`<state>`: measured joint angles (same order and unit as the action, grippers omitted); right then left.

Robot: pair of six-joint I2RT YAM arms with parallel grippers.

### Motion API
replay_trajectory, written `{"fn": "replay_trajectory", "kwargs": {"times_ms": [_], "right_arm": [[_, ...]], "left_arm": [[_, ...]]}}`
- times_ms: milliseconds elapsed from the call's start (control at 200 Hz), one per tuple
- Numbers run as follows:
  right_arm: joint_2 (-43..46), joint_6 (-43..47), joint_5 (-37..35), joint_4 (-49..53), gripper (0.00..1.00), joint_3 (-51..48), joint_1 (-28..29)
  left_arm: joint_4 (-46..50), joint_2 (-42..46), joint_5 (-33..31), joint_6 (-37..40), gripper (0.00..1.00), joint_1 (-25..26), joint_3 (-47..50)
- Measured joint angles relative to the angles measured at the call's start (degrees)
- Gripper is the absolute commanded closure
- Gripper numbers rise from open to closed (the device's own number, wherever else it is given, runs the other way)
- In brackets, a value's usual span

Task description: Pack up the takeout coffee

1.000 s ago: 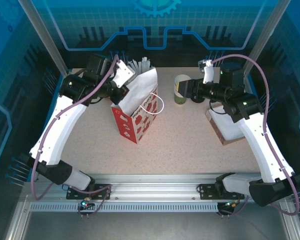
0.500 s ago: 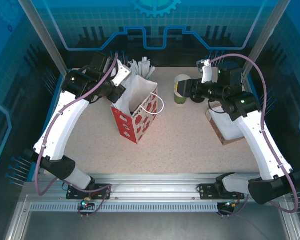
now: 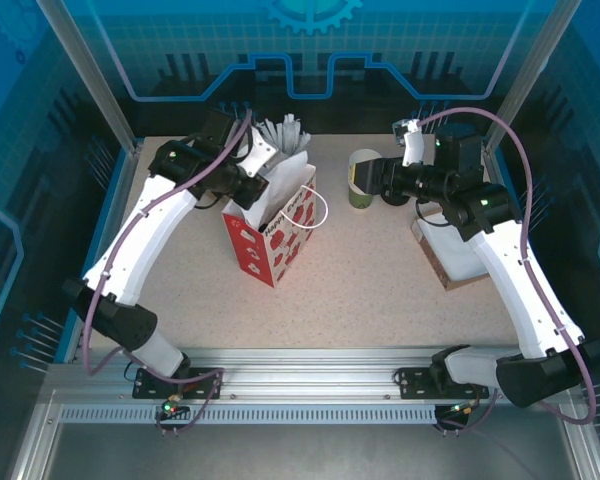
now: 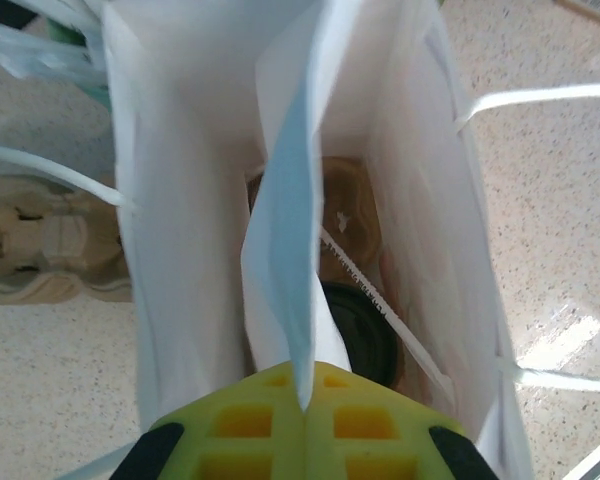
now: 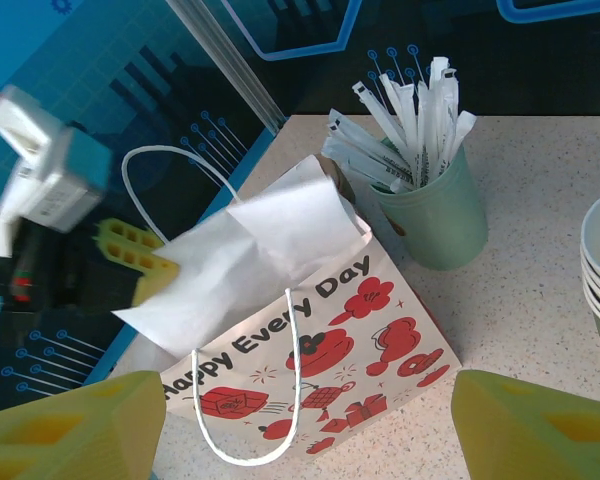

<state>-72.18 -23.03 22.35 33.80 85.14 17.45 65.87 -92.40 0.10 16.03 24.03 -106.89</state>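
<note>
Inside the paper bag (image 4: 170,220), a fold partly hides the takeout coffee (image 4: 362,338).

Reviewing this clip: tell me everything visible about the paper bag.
The paper bag is white with red cartoon prints, black "Happy Every Day" lettering and white cord handles. It stands on the speckled table, mouth open. The left gripper is shut on a fold of its upper wall. A black lid shows at the bottom inside.

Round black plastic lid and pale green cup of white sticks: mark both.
Round black plastic lid (image 4: 358,340), left wrist view, its top.
Pale green cup of white sticks (image 5: 435,220), right wrist view, side wall.
</note>
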Motion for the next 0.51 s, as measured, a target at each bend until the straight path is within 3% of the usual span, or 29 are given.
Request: {"fn": "replay_trajectory", "kwargs": {"times_ms": [245,505], "right_arm": [[-0.3,0.0,0.0,0.0,0.23,0.0,0.0],[-0.3,0.2,-0.3,0.0,0.23,0.0,0.0]], "left_arm": [[-0.3,-1.7,1.7,-2.1,0.68,0.0,1.7],[-1.9,1.2,3.9,-2.7,0.56,0.0,2.1]]}}
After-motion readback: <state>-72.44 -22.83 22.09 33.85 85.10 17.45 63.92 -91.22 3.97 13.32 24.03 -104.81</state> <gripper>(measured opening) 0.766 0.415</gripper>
